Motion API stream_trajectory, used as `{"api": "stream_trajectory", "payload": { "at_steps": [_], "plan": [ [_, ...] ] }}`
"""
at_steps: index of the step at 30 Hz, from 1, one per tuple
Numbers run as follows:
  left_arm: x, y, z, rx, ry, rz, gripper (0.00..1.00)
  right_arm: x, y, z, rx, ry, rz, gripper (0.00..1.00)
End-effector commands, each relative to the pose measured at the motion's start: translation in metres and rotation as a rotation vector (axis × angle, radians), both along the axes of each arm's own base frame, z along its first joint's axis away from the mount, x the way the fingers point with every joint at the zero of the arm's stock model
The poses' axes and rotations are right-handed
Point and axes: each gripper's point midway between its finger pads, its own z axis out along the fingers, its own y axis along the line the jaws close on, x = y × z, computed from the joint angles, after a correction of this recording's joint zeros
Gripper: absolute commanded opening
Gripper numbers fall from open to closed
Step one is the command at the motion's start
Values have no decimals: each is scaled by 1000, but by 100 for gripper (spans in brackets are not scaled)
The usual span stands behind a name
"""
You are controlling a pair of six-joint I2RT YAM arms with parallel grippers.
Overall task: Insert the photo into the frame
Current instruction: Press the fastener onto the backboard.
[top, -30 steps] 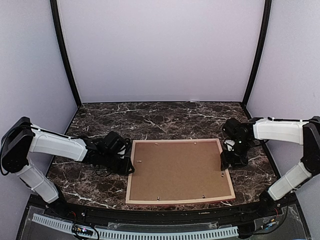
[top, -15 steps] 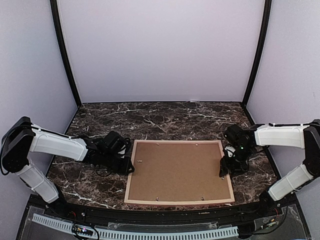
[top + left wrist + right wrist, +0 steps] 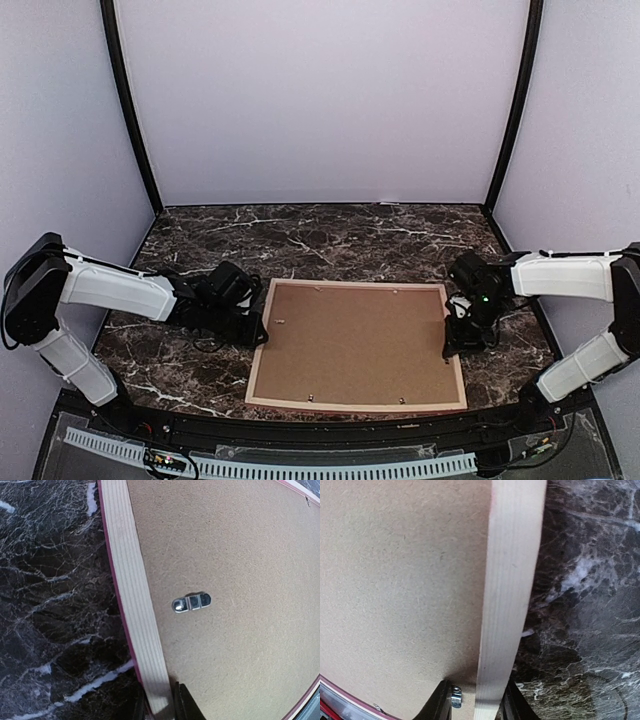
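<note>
The frame (image 3: 350,403) lies face down on the marble table, its tan wood back up, with a brown backing board (image 3: 355,340) filling it. The photo is hidden. My left gripper (image 3: 254,327) is shut on the frame's left rail (image 3: 132,595), one finger (image 3: 186,705) on the board side and one on the outer edge. My right gripper (image 3: 456,336) straddles the right rail (image 3: 512,580). Its outer finger (image 3: 512,707) is against the rail, while the inner finger (image 3: 436,707) stands a small gap off, over the board.
Small metal turn clips (image 3: 191,602) sit on the backing board along the rails, one (image 3: 455,696) right by my right inner finger. Dark marble table (image 3: 320,240) stretches behind the frame to the back wall. The table's near edge (image 3: 330,425) is close to the frame's front rail.
The frame has turned slightly clockwise, its right side coming toward the near edge. My right gripper has come down over the right rail and its jaws have narrowed. The left gripper keeps its hold.
</note>
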Motion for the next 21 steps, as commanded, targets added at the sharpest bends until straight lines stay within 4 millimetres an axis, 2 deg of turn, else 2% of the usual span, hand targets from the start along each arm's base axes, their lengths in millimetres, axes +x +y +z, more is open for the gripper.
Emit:
{"api": "stream_trajectory", "payload": {
  "at_steps": [1,14,16,21],
  "plan": [
    [-14,13,-15,81,45,-33,20,13,17,3,56,-39,23,29],
    [-9,26,-14,107,13,39,24,88,63,8,109,-139,127,26],
    [-9,26,-14,105,14,44,25,95,66,8,104,-144,137,29],
    [-6,28,-10,112,2,62,30,101,65,18,99,-177,138,46]
  ]
}}
